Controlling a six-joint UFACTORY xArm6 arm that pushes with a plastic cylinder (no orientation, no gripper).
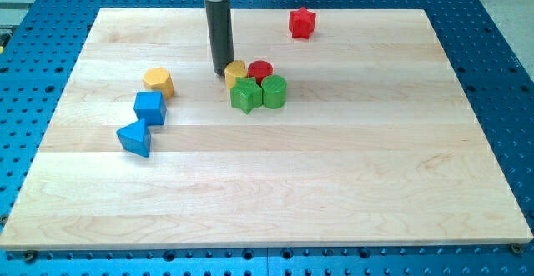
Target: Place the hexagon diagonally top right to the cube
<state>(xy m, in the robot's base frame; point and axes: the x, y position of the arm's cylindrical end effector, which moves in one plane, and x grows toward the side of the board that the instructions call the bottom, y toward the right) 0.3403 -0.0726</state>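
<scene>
Pale wooden board (pixel 334 184) on a blue perforated metal table (pixel 501 26) fills the view, boards running left to right. Robot: dark straight rod descending from the view's top; my tip (pixel 222 72) rests on the board at the view's left edge of a small cluster of blocks. No claw is fitted, so there is nothing to spread or pinch; contact is by pushing only. Cluster, just right of my tip: small yellow block (pixel 235 71) (shape not clear, partly hidden), touching or nearly touching my tip; red cylinder (pixel 261 70) beside it; green star-like block (pixel 246 97) and green cylinder (pixel 274 92) in front, all pressed close together. Task pieces lie well to the view's left: yellow hexagon block (pixel 158 82), and directly below it, just beside, the blue cube (pixel 149 107). Blue triangular block (pixel 134 138) sits below-left of the cube. Red star-shaped block (pixel 301 22) stands alone near the view's top. Judgement: hexagon is above the cube, only slightly right; it needs nudging rightward. Expect it light, rigid, sliding easily on smooth wood; flat faces may make it rotate if pushed off-centre. Best contact: middle of its left face, approached without disturbing the cube.
</scene>
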